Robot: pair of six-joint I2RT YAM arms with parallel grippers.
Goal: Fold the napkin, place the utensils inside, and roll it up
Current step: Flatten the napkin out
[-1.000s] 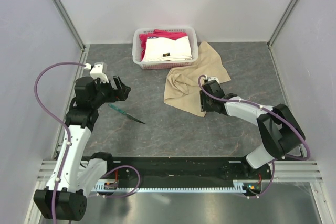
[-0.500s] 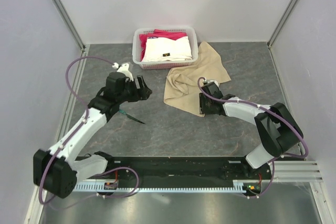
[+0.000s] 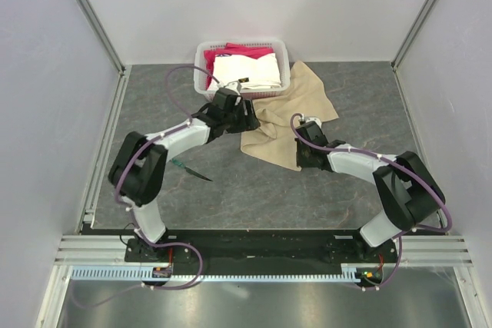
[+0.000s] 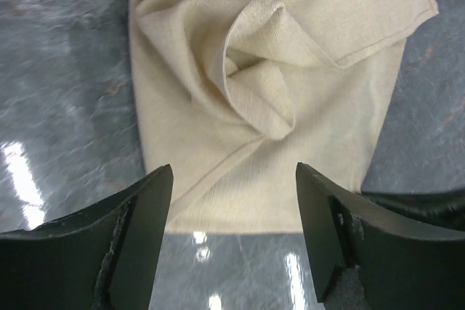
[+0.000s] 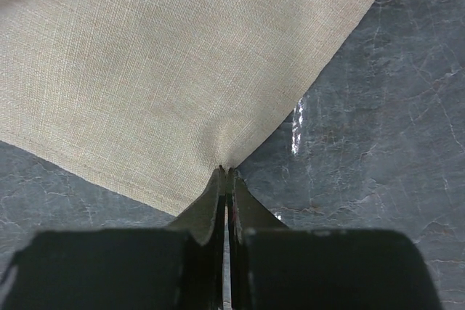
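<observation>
I find the right gripper point(image 5: 226, 173) pinched shut on the napkin point(image 5: 145, 63) edge, left gripper point(image 4: 232, 172) open and empty over the bunch; a pull could slip that thin hold.

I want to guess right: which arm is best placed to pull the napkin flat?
Probably right: the right gripper is shut on the napkin edge; the left gripper hangs open above it, holding nothing.

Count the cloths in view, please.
3. The tan napkin lies crumpled on the table beside the basket; the white folded cloth and the pink-red cloth are in the basket. Others may be hidden beneath them.
</observation>
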